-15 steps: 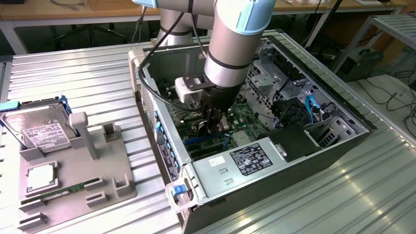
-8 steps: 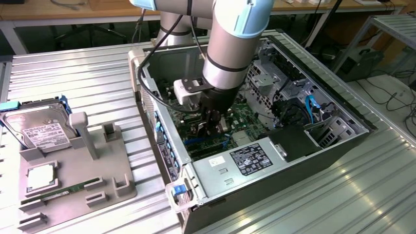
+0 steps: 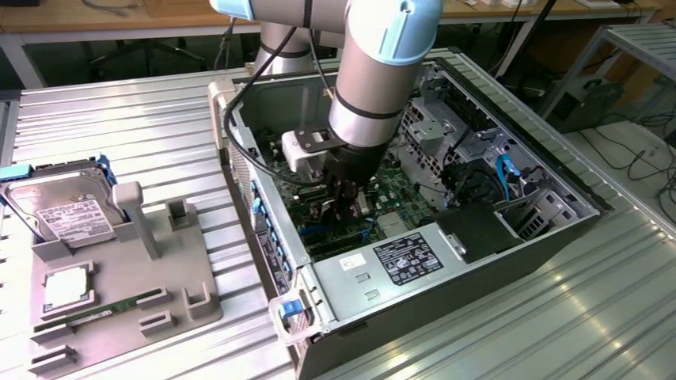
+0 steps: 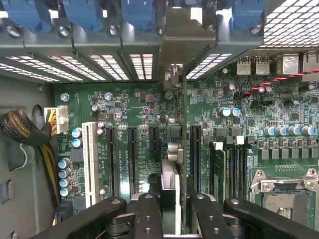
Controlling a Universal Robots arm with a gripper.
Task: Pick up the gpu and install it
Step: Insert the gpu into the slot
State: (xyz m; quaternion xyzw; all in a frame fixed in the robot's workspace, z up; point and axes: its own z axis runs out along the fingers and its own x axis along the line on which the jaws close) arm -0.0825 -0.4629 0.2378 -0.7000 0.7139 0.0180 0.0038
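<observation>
My gripper [image 3: 349, 199] is down inside the open computer case [image 3: 560, 237], over the green motherboard [image 3: 396, 190]. It is shut on the gpu [image 4: 172, 172], which the wrist view shows edge-on as a thin silvery card between the two black fingers [image 4: 148, 214]. The card stands upright over the board among the black expansion slots [image 4: 133, 159]. Its silver metal bracket [image 4: 175, 45] reaches the slotted rear wall of the case. Whether the card's edge sits in a slot I cannot tell.
A white slot [image 4: 89, 164] and a braided cable bundle [image 4: 22, 130] lie to one side of the card, memory slots and the CPU socket [image 4: 286, 199] to the other. The power supply [image 3: 396, 261] sits close to the gripper. A grey fixture [image 3: 158, 293] holds a hard drive [image 3: 62, 210] and a memory stick [image 3: 100, 310].
</observation>
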